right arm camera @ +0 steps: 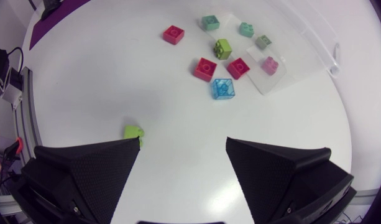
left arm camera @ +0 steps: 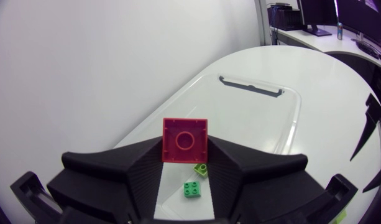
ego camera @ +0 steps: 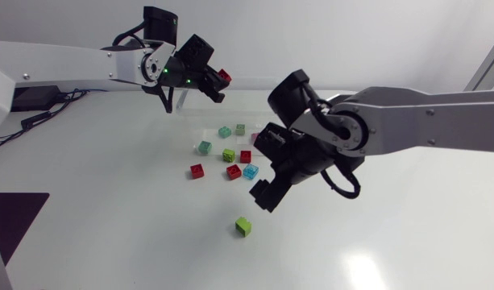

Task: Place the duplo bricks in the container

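- White tabletop [ego camera: 110, 234], with a clear container [left arm camera: 252, 112] near its far edge.
- Left tool [ego camera: 217, 84] is clamped on a red brick [left arm camera: 185, 140], held aloft with the container just ahead.
- Right tool [right arm camera: 183, 149] is spread wide and grips nothing, over the tabletop's middle.
- A lone green brick [right arm camera: 133, 132] lies just beside one of its fingers.
- Loose bricks [ego camera: 234, 171] are scattered between that tool and the container.

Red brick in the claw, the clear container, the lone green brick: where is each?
red brick [left arm camera: 185, 140], left wrist view, centre of its hollow face
container [left arm camera: 296, 115], left wrist view, its side rim
lone green brick [ego camera: 243, 226], head view, its top
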Robot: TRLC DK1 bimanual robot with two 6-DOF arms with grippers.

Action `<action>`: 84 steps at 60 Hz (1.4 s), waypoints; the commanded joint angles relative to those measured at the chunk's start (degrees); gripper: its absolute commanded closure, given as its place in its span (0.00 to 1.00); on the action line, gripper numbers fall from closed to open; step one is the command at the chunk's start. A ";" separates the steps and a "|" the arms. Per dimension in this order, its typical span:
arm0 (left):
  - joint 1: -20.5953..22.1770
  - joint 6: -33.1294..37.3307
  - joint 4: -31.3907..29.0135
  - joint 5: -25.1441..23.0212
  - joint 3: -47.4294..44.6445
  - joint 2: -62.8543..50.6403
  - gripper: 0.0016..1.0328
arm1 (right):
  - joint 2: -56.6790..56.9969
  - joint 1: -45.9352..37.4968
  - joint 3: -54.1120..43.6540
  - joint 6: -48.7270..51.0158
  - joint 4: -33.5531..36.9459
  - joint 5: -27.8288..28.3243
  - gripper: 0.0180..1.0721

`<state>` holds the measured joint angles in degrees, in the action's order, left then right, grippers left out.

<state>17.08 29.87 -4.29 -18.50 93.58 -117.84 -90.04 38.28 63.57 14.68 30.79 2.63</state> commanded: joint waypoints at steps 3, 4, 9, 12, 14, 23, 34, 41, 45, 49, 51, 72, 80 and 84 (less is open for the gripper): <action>0.15 -1.57 -0.45 1.19 4.33 -4.24 0.73 | -1.37 3.20 -2.31 -2.11 -1.25 -0.52 0.05; 0.15 -1.57 -0.45 1.28 4.59 -4.50 0.72 | -1.63 3.55 -2.40 -2.11 -1.34 -0.44 0.05; -0.03 -1.57 -0.63 1.63 5.91 -5.82 0.66 | -2.95 4.52 -2.75 -2.20 -1.52 -0.52 0.05; -0.12 -1.57 -0.71 1.98 6.44 -6.26 0.60 | -3.48 4.96 -2.93 -2.20 -1.43 -0.52 0.05; -0.29 -1.57 -0.63 2.15 6.70 -6.52 0.53 | -4.09 5.40 -2.93 -2.20 -1.43 -0.52 0.05; -0.47 -1.65 -0.71 2.77 7.93 -7.23 0.20 | -6.29 7.16 -2.66 -2.28 -1.52 -0.44 0.05; -1.09 -2.18 -1.33 2.77 9.08 -5.91 0.05 | -9.80 8.30 -1.78 -2.37 -1.96 -0.52 0.05; -1.79 -2.53 -2.03 2.77 8.37 -2.57 0.05 | -11.12 8.83 -1.52 -2.37 -2.13 -0.70 0.05; -2.23 -2.80 -2.03 2.68 6.00 1.47 0.05 | -11.83 9.00 -1.34 -2.37 -2.31 -0.70 0.05; -2.58 -2.80 -2.03 2.59 3.01 5.61 0.05 | -12.53 9.18 -1.08 -2.37 -2.48 -0.70 0.05; -2.76 -2.71 -2.12 2.51 0.99 8.07 0.05 | -12.79 9.35 -0.90 -2.37 -2.48 -0.70 0.05; -4.95 2.74 -6.34 0.75 -17.91 26.17 0.07 | -15.87 10.67 0.59 -2.37 -3.98 -1.67 0.25; -5.57 6.26 -7.48 0.75 -25.73 30.21 0.08 | -17.10 10.67 1.47 -2.28 -4.15 -2.19 0.44; -6.09 7.93 -8.19 0.84 -28.63 31.18 0.09 | -17.45 10.67 1.73 -2.11 -4.07 -2.63 0.59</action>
<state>11.68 34.94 -11.81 -17.54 68.84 -88.16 -105.95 48.45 64.20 13.23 26.81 0.86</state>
